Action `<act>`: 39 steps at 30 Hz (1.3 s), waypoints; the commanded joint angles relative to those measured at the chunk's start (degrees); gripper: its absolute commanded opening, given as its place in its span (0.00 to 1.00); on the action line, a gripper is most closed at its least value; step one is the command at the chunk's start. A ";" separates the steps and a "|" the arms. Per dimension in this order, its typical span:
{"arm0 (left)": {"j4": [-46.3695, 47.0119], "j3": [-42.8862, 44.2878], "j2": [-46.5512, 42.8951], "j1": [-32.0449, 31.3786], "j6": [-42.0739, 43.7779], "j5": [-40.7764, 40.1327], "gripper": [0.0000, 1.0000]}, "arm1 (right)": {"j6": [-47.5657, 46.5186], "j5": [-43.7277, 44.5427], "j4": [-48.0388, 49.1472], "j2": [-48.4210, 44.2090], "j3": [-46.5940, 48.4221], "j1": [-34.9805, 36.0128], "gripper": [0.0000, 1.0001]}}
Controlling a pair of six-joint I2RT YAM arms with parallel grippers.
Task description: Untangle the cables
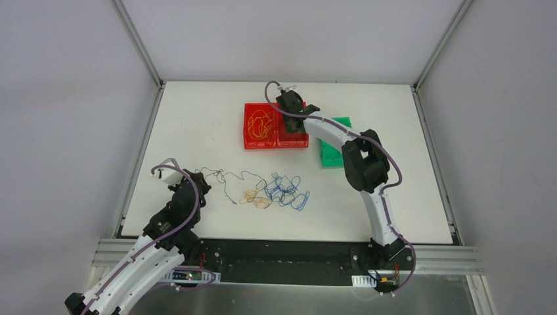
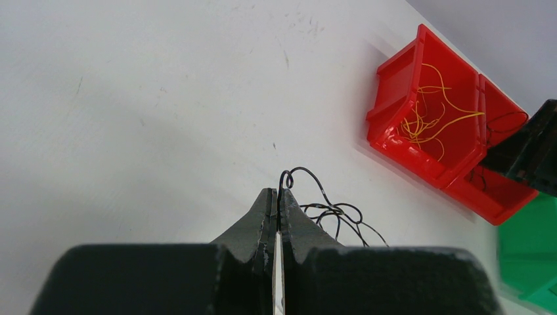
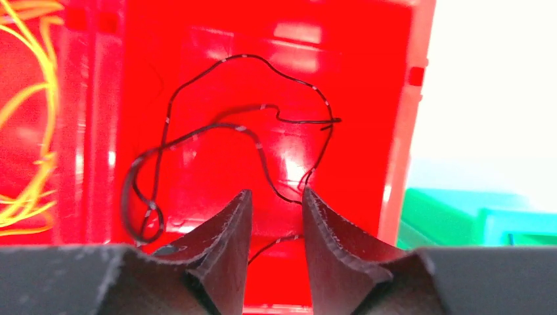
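Note:
A tangle lies on the table: a dark cable (image 1: 226, 178) at the left, an orange cable (image 1: 255, 199) in the middle, a blue cable (image 1: 286, 190) at the right. My left gripper (image 1: 201, 186) is shut on the dark cable's end (image 2: 286, 178), which curls out past its tip (image 2: 279, 193). My right gripper (image 1: 292, 113) is open above the right red bin (image 3: 276, 39). A dark cable (image 3: 230, 125) lies loose in that bin, below the open gripper (image 3: 277, 197). Yellow cables (image 1: 261, 125) lie in the left red bin (image 1: 248, 131).
A green bin (image 1: 330, 155) stands right of the two red bins and partly under my right arm. The table's edges meet grey walls at the left, right and back.

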 commanded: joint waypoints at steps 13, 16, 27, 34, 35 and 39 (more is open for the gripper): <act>13.58 2.46 3.65 -0.31 12.40 23.77 0.00 | 6.88 -10.32 -1.28 -30.72 -13.31 3.55 0.72; 16.35 2.45 3.34 -0.31 14.36 31.60 0.00 | 8.45 -11.26 2.22 -38.79 -22.72 7.90 0.74; 21.24 4.61 -2.72 -0.31 19.35 43.87 0.00 | 14.89 -15.03 24.83 -63.81 -56.61 13.30 0.80; 19.93 17.75 2.71 -0.31 14.85 47.92 0.00 | 12.42 -15.65 28.14 -62.97 -58.44 15.00 0.80; 18.84 20.71 5.78 -0.31 14.73 49.42 0.00 | 11.85 -17.79 30.58 -63.67 -59.91 15.07 0.80; 17.12 30.51 13.03 -0.31 13.83 56.31 0.00 | 8.21 -28.90 39.85 -65.22 -64.92 15.90 0.78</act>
